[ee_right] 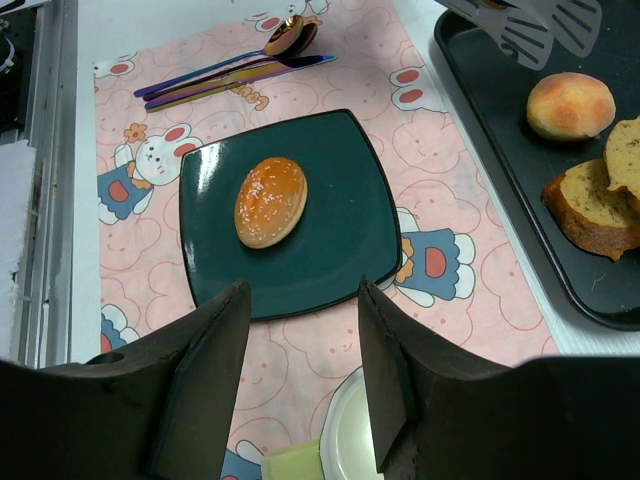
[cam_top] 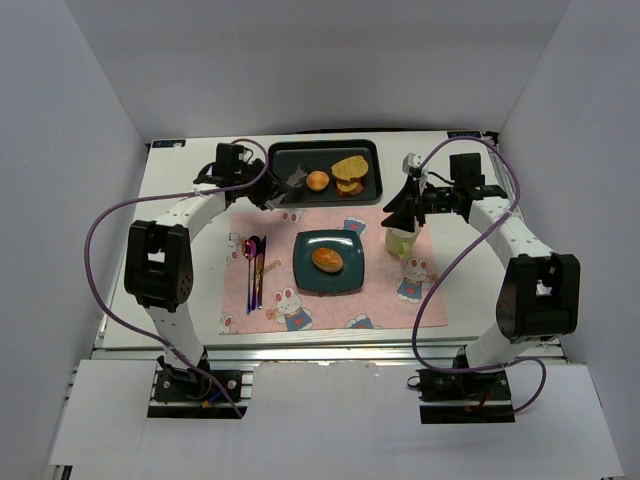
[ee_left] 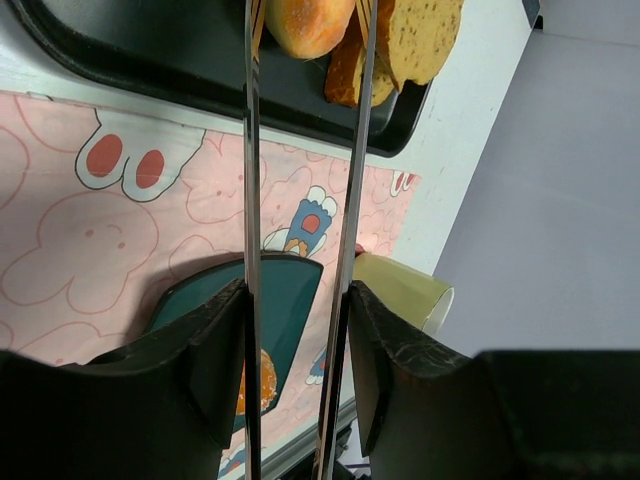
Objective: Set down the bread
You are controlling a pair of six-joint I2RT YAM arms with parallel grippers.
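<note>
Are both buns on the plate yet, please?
No, only the oval bun lies on the plate; the round bun sits in the tray beside the toast.

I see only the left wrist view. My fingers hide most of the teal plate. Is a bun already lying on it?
Observer: Yes, the flatter bun lies near the middle of the teal plate.
Operator: Do the tongs touch the round bun?
Observer: No. Their heads hang over the black tray, clear of that bun.
Operator: Where is the right gripper?
Observer: Over the pale cup, open, holding nothing.
</note>
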